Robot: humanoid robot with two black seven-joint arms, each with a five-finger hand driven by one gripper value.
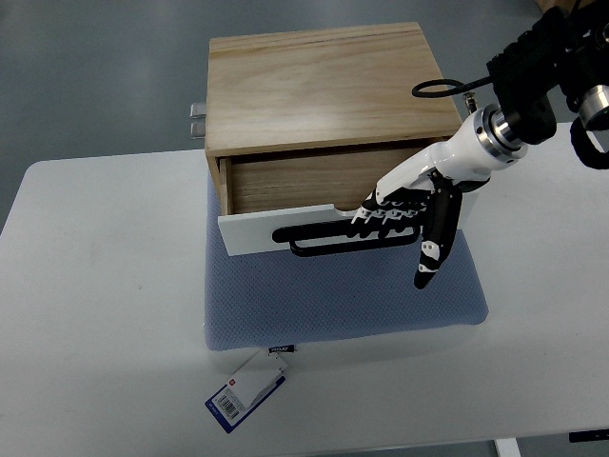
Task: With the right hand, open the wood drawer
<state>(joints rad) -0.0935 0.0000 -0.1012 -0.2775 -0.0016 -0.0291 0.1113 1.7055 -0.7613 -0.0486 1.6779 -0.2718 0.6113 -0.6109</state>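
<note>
A light wood drawer box (324, 86) stands on a blue-grey mat at the back middle of the white table. Its drawer (285, 181) is pulled partly out, with a white front panel (257, 231) and a black bar handle (328, 240). My right hand (395, 214) comes in from the upper right. Its fingers (385, 217) are curled over the right end of the handle, and the black thumb (433, 243) points down in front of the panel. The left arm does not show.
The blue-grey mat (343, 295) lies under and in front of the box. A white and blue tag (245, 390) lies at the mat's front left corner. The white table (95, 314) spreads to the left and front. A metal fitting (197, 119) sticks out behind the box's left side.
</note>
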